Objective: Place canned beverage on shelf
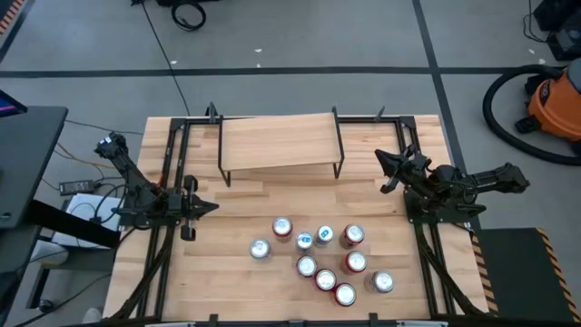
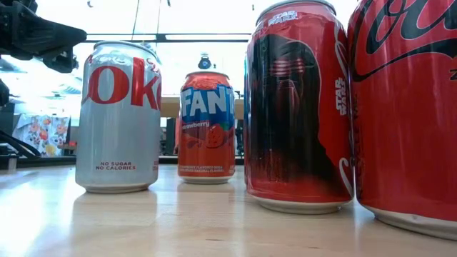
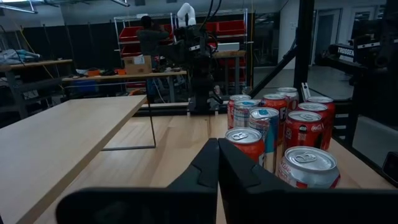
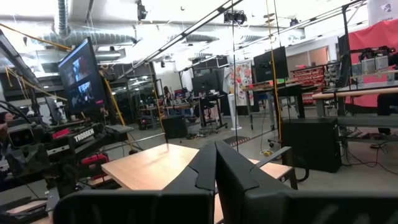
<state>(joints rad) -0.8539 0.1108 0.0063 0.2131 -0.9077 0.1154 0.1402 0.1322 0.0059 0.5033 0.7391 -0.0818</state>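
Several cans stand upright on their bases on the slatted table, in a cluster (image 1: 322,259) at the near middle; the silver can (image 1: 260,249) is the leftmost. The shelf (image 1: 280,143), a light-wood board on thin black legs, stands at the far middle and bears nothing. My left gripper (image 1: 211,207) is shut and empty at the table's left, left of the cans; its own view shows the fingertips together (image 3: 217,163) before the cans (image 3: 249,142). My right gripper (image 1: 383,169) is shut and empty at the right, beside the shelf's right end (image 4: 216,163).
Black frame rails (image 1: 172,236) run along the table's left and right sides. Bare tabletop (image 1: 245,204) lies between the shelf and the cans. An orange vacuum (image 1: 549,104) stands on the floor beyond the right side.
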